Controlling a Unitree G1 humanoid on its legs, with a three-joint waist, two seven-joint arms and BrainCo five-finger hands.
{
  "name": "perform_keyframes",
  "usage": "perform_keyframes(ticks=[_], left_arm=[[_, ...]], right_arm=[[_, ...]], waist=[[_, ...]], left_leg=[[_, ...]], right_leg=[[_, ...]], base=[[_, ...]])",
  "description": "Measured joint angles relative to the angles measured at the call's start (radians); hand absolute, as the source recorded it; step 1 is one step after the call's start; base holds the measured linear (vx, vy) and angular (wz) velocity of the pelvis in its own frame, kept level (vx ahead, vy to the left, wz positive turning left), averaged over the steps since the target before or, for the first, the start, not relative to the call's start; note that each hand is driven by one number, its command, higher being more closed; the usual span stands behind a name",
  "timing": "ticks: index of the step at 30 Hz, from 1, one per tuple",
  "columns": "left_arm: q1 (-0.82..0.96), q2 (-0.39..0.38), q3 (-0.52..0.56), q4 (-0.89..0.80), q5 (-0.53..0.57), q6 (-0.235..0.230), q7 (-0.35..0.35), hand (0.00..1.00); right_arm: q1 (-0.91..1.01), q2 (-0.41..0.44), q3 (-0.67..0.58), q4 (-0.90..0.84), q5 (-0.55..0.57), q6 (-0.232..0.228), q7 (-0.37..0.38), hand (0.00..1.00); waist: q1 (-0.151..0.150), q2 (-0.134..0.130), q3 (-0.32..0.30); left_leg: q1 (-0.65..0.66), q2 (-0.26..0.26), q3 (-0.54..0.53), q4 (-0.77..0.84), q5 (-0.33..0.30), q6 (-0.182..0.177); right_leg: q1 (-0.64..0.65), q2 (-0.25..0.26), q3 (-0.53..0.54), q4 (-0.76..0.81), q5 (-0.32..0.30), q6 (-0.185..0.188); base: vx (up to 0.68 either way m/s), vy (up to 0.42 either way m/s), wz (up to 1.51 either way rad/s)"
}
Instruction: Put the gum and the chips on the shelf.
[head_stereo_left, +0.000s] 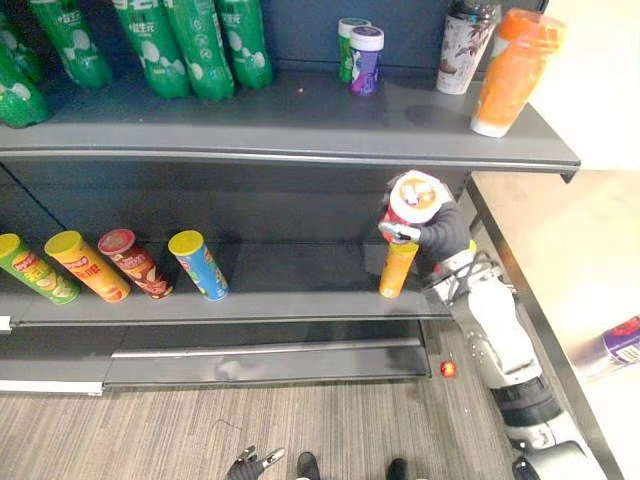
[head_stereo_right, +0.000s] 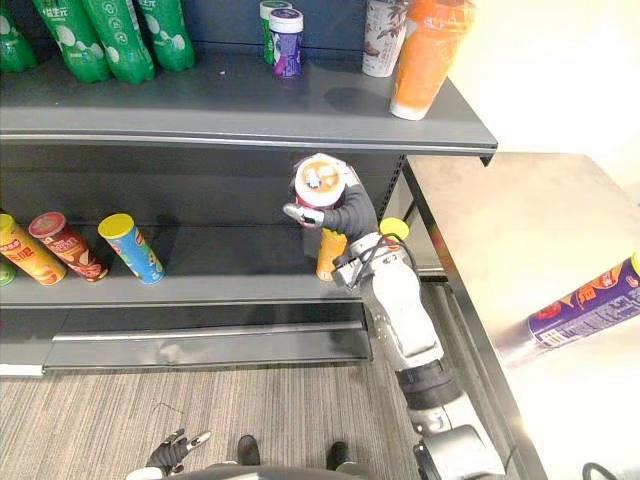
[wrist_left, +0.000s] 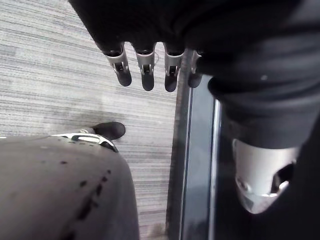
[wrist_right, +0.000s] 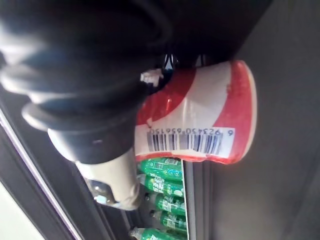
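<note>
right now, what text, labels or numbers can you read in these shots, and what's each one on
Only the barcode digits can be quoted with confidence.
red and white can in the right hand: barcode with a row of digits, 6 923450 656150
green bottles: white label print, too small
chips tubes: print blurred
gum jars: print too small
purple tube: yellow lettering, blurred
</note>
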Motion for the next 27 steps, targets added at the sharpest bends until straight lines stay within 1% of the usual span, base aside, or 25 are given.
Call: perform_keyframes(ticks=[3, 4, 6, 10, 12, 16, 18, 21, 24, 27], left_arm=[[0.000, 0.005, -0.003, 0.000, 0.000, 0.002, 0.000, 0.00], [0.000, 0.005, -0.003, -0.001, 0.000, 0.005, 0.000, 0.00], [0.000, 0.005, -0.003, -0.002, -0.001, 0.015, 0.000, 0.00], [0.000, 0.007, -0.003, -0.003, -0.001, 0.021, 0.001, 0.00], [-0.006, 0.006, -0.004, -0.003, -0.001, 0.024, 0.001, 0.00], [-0.007, 0.006, -0.004, -0.004, -0.002, 0.035, 0.001, 0.00], [-0.005, 0.007, -0.004, -0.004, -0.003, 0.037, 0.001, 0.00], [-0.005, 0.008, -0.004, -0.004, -0.003, 0.038, 0.000, 0.00], [-0.007, 0.008, -0.005, -0.004, -0.004, 0.038, 0.000, 0.00], [-0.009, 0.009, -0.004, -0.006, -0.006, 0.038, 0.000, 0.00]], right_arm=[[-0.063, -0.025, 0.000, 0.053, 0.042, 0.009, -0.006, 1.00], [-0.108, -0.046, -0.001, 0.083, 0.073, 0.023, -0.009, 1.00], [-0.185, -0.084, -0.002, 0.122, 0.117, 0.036, -0.028, 1.00], [-0.295, -0.119, -0.003, 0.155, 0.156, 0.039, -0.045, 1.00], [-0.342, -0.149, -0.002, 0.161, 0.179, 0.042, -0.045, 1.00], [-0.411, -0.170, 0.001, 0.212, 0.193, 0.048, -0.045, 1.00], [-0.458, -0.179, 0.004, 0.244, 0.203, 0.066, -0.046, 1.00], [-0.512, -0.184, 0.034, 0.283, 0.231, 0.071, -0.046, 1.00], [-0.547, -0.184, 0.048, 0.315, 0.232, 0.075, -0.046, 1.00], [-0.578, -0.183, 0.048, 0.359, 0.233, 0.083, -0.047, 1.00]], waist=[[0.002, -0.003, -0.002], [0.002, -0.003, -0.002], [0.003, -0.003, -0.002], [0.005, -0.003, -0.002], [0.019, -0.003, -0.002], [0.024, -0.004, -0.002], [0.025, -0.004, -0.002], [0.025, -0.005, -0.001], [0.026, -0.006, 0.000], [0.029, -0.014, 0.004]], left_leg=[[-0.001, 0.003, 0.000, 0.000, 0.002, 0.000], [-0.001, 0.004, -0.001, 0.000, 0.004, 0.000], [-0.002, 0.007, -0.002, 0.000, 0.007, -0.001], [-0.002, 0.014, -0.003, 0.000, 0.009, -0.006], [-0.003, 0.019, -0.004, 0.000, 0.012, -0.010], [-0.007, 0.021, -0.005, -0.001, 0.018, -0.010], [-0.007, 0.021, -0.005, -0.001, 0.018, -0.010], [-0.007, 0.021, -0.005, -0.001, 0.019, -0.009], [-0.007, 0.021, -0.005, -0.001, 0.022, -0.005], [-0.008, 0.021, -0.007, -0.001, 0.022, -0.005]], right_leg=[[0.001, 0.003, 0.000, -0.007, 0.006, -0.003], [0.002, 0.005, 0.000, -0.008, 0.007, -0.003], [0.002, 0.008, 0.000, -0.008, 0.010, -0.006], [0.002, 0.016, 0.000, -0.009, 0.012, -0.011], [0.002, 0.021, -0.002, -0.011, 0.014, -0.012], [0.003, 0.024, -0.008, -0.020, 0.016, -0.016], [0.004, 0.024, -0.008, -0.023, 0.017, -0.016], [0.004, 0.024, -0.008, -0.024, 0.017, -0.016], [0.004, 0.025, -0.008, -0.024, 0.017, -0.016], [0.004, 0.025, -0.009, -0.024, 0.017, -0.016]], base=[[0.00, 0.000, 0.00], [0.00, 0.000, 0.00], [0.00, 0.000, 0.00], [0.00, 0.000, 0.00], [0.00, 0.000, 0.00], [0.00, -0.003, 0.01], [0.00, 0.000, 0.00], [0.02, 0.001, -0.01], [0.04, 0.000, 0.01], [0.04, 0.000, 0.01]])
